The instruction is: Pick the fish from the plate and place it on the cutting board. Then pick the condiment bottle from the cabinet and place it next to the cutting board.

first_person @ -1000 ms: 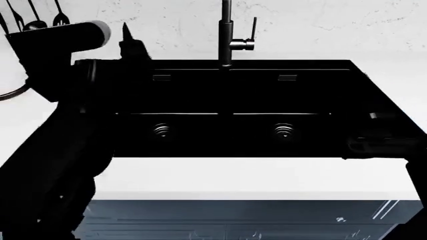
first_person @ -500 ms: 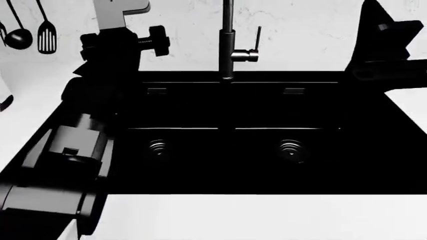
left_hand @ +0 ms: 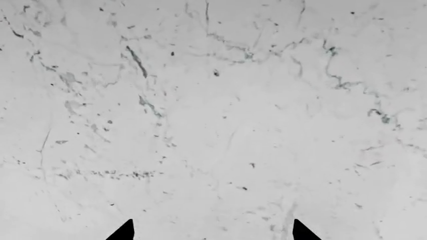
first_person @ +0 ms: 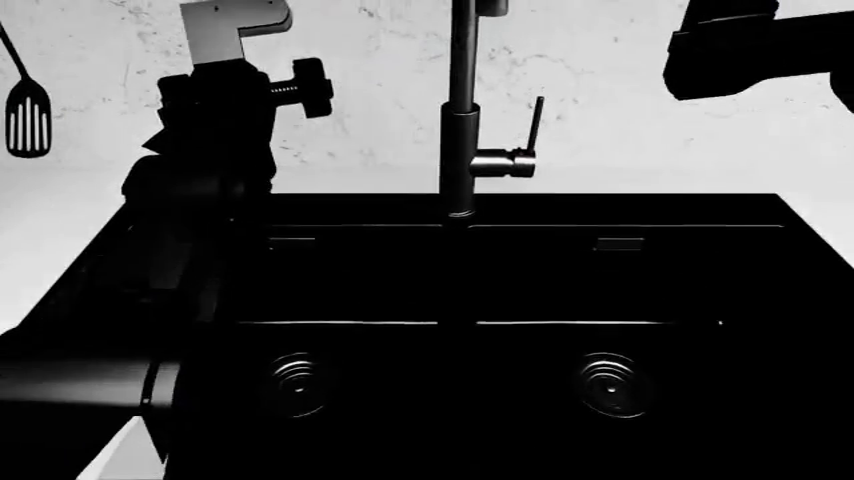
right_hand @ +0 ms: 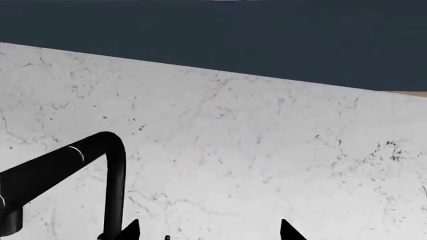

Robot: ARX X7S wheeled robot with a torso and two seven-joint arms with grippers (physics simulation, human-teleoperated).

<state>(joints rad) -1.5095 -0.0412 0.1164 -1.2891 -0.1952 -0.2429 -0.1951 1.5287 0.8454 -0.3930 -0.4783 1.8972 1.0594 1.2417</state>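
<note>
The fish, the plate, the cutting board and the condiment bottle are all out of view. My left gripper (left_hand: 213, 232) is open and empty, and only its two dark fingertips show against the white marble wall. My right gripper (right_hand: 210, 231) is also open and empty. It faces the marble wall, just beside the black faucet (right_hand: 67, 160). In the head view my left arm (first_person: 214, 150) is raised at the left over the sink. My right arm (first_person: 761, 45) is raised at the upper right.
A black double sink (first_person: 534, 290) with two drains fills the lower head view. The tall faucet (first_person: 461, 150) stands at its back centre. A slotted spatula (first_person: 27, 105) hangs on the wall at far left. A dark blue cabinet (right_hand: 213, 35) sits above the marble wall.
Both arms have risen; the right arm went from low right to the upper right. The head view moved closer and up, so the sink looks larger and lower and the front counter is gone.
</note>
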